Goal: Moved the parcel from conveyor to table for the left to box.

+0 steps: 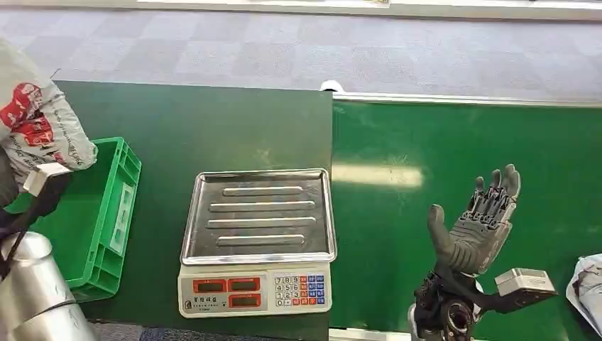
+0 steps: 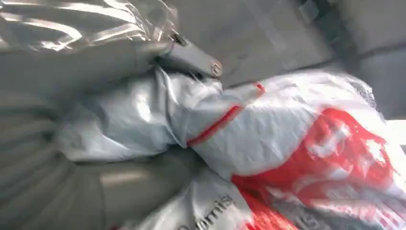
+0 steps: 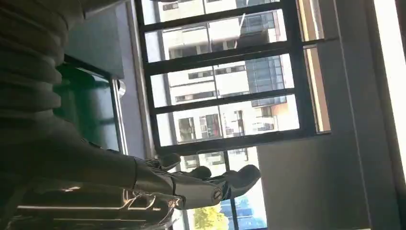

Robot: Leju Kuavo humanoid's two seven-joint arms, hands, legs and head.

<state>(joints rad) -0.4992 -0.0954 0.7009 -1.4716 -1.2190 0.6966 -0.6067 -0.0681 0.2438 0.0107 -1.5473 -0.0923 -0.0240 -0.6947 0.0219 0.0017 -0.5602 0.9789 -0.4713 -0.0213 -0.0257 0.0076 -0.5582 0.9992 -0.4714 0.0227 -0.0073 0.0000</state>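
Parcel: grey plastic mailer bag (image 1: 39, 124) with red print, up at the far left of the head view, hanging over the left end of the green crate. In the left wrist view the parcel fills most of the picture, crumpled, red lettering showing.

Left hand: the left hand (image 2: 86, 158) has hold of the bag. The wrist view shows the thick grey thumb pressed into the plastic and another grey finger (image 2: 191, 60) lying over the top of it, so the bag is clamped between them. Can't really make out the rest of the fingers, the bag hides them.

Right hand: the right hand (image 1: 477, 227) is raised over the conveyor on the right, palm facing up-ish, fingers spread and pretty much straight, holding nothing. The right wrist view has it against a big window with buildings outside.

Crate: green plastic crate (image 1: 117, 213) on the left of the dark green table (image 1: 213, 128), just left of the scale.

Scale: electronic weighing scale (image 1: 255, 291) near the middle, steel tray (image 1: 259, 213) on top with nothing on it, keypad and red displays facing the near edge.

Conveyor: bright green belt (image 1: 461, 142) on the right, butting right up against the table.

Other bag: edge of another pale parcel (image 1: 588, 284) at the near right corner, on the belt.
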